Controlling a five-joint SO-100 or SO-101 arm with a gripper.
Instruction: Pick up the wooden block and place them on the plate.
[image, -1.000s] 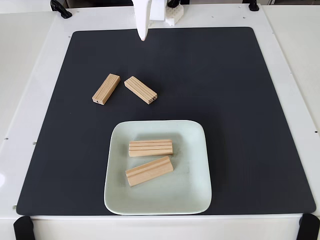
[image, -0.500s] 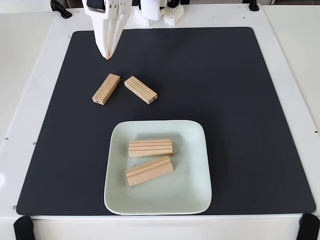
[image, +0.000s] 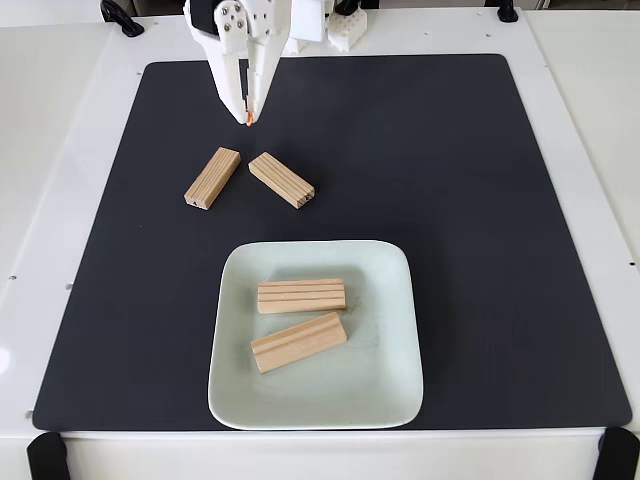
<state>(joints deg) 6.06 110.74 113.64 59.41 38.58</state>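
Two wooden blocks lie on the black mat, one (image: 212, 178) on the left and one (image: 281, 180) just right of it, angled toward each other. Two more wooden blocks (image: 301, 296) (image: 298, 342) rest inside the pale square plate (image: 390, 390) near the front. My white gripper (image: 247, 118) hangs over the mat's far edge, tips pointing down, a short way behind the two loose blocks. Its fingers sit close together with nothing between them.
The black mat (image: 480, 200) covers most of the white table. The arm's base (image: 320, 20) stands at the far edge. Black clamps sit at the table corners (image: 45, 455).
The gripper came down into view from the far edge, swung left, then moved right and forward toward the two loose blocks. The blocks and plate have not moved.
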